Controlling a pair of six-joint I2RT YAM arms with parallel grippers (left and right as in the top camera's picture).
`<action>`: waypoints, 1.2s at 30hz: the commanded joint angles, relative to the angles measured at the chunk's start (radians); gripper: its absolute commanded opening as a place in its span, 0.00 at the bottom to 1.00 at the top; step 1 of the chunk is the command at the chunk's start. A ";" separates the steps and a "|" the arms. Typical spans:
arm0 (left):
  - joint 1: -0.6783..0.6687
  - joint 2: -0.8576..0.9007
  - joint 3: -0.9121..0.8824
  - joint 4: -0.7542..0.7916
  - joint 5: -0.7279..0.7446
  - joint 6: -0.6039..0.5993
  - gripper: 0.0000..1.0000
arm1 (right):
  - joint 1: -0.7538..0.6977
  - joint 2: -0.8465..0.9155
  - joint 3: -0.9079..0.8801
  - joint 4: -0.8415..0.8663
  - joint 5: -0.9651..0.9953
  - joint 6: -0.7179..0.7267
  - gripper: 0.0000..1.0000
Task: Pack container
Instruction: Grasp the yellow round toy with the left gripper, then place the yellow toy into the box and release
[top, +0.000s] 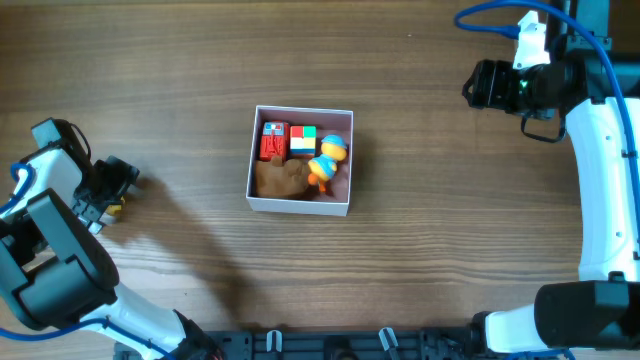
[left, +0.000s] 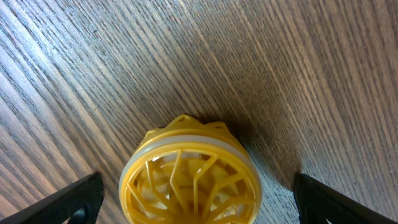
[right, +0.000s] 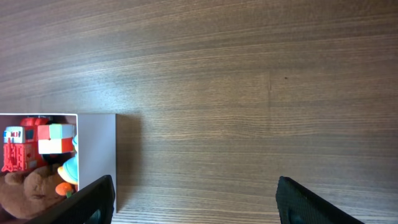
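The container is a square white-walled box in the middle of the table. It holds a red toy, a coloured cube, a yellow duck-like toy with a blue cap and a brown plush bear. My left gripper is open at the far left. In the left wrist view its fingers stand on either side of a yellow round spoked toy on the table, apart from it. My right gripper is open and empty at the far right back; it also shows in the right wrist view.
In the right wrist view the container's white wall shows at the left, with the red toy and the cube inside. Bare wood table surrounds the container.
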 joint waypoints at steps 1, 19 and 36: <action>-0.002 0.048 -0.007 0.010 0.002 0.002 1.00 | 0.002 0.011 -0.008 0.000 0.018 -0.007 0.80; -0.001 0.048 -0.007 0.026 0.002 0.002 0.53 | 0.002 0.011 -0.008 -0.002 0.018 -0.008 0.80; -0.004 -0.102 0.019 -0.053 0.003 0.005 0.04 | 0.002 0.011 -0.008 -0.002 0.021 -0.008 0.81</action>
